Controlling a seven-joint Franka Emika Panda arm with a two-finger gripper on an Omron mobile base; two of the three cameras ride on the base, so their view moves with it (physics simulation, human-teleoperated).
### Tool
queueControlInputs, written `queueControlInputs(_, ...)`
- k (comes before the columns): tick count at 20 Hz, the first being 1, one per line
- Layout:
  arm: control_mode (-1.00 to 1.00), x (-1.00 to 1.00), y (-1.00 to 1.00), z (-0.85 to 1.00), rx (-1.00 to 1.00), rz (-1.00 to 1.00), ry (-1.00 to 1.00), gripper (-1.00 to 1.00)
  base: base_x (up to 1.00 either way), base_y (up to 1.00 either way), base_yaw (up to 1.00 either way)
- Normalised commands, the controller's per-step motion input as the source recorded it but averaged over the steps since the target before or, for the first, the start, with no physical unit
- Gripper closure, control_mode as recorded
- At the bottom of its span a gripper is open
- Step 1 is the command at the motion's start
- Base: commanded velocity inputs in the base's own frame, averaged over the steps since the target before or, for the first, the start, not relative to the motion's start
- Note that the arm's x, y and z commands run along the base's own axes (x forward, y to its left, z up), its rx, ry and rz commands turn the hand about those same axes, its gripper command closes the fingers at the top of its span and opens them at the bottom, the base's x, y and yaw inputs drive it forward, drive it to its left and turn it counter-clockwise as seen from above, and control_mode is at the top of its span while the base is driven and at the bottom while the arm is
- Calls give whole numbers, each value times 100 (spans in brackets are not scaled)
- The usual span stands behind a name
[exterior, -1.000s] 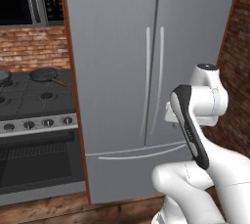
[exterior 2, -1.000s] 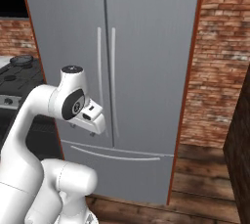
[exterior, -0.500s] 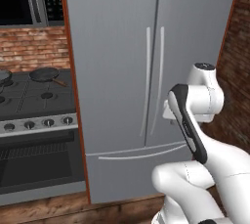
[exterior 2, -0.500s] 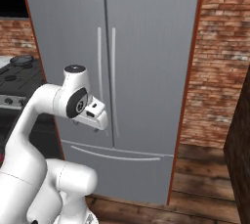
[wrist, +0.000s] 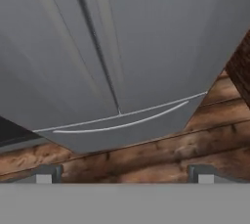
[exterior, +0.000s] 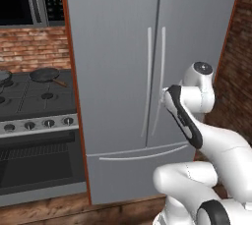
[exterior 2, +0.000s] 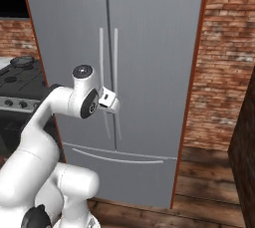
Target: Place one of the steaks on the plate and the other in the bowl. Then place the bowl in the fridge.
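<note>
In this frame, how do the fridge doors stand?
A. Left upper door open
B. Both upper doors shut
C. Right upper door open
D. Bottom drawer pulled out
B. The fridge shows both upper doors flush, their handles side by side at the centre seam, and the drawer closed below.

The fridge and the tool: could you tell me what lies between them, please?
Nothing: in the hand view the open tool faces the closed fridge across bare air.
</note>
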Motion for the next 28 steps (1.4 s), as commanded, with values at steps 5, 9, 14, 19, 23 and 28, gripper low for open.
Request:
queueControlInputs(5, -100, 96, -8, 2, -16, -19, -2, -100, 0, 0, 0)
queueControlInputs(9, -100, 31, -9, 10, 0, 0, 7, -100, 0, 0, 0)
queueControlInputs(14, -100, 2, -19, 0, 17, 1, -1, -100, 0, 0, 0)
queueControlInputs(19, -100, 55, -27, -7, 9, 9, 0, -100, 0, 0, 0)
queueControlInputs(23, -100, 47, -4, -6, -1, 5, -4, -100, 0, 0, 0)
queueControlInputs(28, -100, 40, 7, 0, 0, 0, 0, -100, 0, 0, 0)
